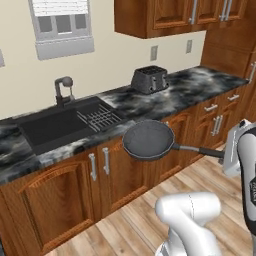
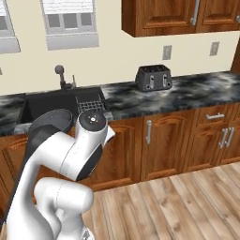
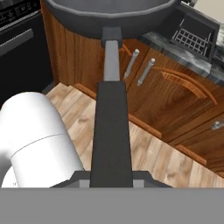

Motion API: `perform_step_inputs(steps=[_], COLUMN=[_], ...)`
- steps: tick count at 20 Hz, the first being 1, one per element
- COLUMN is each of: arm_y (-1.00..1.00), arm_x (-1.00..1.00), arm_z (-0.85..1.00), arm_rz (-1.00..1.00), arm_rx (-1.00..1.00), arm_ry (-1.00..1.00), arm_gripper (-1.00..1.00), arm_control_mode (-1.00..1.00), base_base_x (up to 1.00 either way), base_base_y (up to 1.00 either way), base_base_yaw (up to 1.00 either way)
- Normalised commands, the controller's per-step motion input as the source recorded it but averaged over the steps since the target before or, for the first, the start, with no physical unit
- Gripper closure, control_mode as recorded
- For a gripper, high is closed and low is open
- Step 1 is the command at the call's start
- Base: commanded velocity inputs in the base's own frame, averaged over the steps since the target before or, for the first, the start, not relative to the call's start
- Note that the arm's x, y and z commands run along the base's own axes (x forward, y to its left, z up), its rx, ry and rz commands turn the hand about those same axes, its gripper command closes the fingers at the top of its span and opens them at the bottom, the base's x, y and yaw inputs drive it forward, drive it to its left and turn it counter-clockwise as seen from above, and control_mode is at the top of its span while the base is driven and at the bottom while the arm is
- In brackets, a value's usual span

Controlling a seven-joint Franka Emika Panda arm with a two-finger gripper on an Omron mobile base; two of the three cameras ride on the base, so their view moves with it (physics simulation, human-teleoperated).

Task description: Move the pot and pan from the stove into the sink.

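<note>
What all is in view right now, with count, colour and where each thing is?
dark round frying pan: one, grey-black, held by its long handle in the air in front of the cabinet doors
dark recessed sink: one, black, set in the marble counter, wire rack at its right end
arched faucet: one, dark, behind the sink
toaster: one, dark grey, on the counter right of the sink
wall outlets: two, grey, above the counter
window: one, pale, above the sink
gripper: one, shut on the pan's handle

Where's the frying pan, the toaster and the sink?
pan (image 1: 148,139), left base view, middle of its dark bowl.
toaster (image 1: 149,79), left base view, its front face.
sink (image 1: 47,131), left base view, bare basin floor.
</note>
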Motion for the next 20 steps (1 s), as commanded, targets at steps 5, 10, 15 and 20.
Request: perform_step_inputs(steps=[5, 10, 15, 20], arm_y=[0.0, 0.0, 0.0, 0.0], arm_x=[0.0, 0.0, 0.0, 0.0], arm_z=[0.0, 0.0, 0.0, 0.0], arm_rz=[0.0, 0.0, 0.0, 0.0], arm_rx=[0.0, 0.0, 0.0, 0.0], arm_ry=[0.0, 0.0, 0.0, 0.0], arm_gripper=[1.0, 1.0, 1.0, 1.0], arm_control_mode=[1.0, 1.0, 1.0, 1.0], base_base_x=[-0.03, 0.46, 0.65, 0.63], base_base_y=[0.05, 0.25, 0.49, 0.54], base_base_yaw=[0.02, 0.0, 0.0, 0.0])
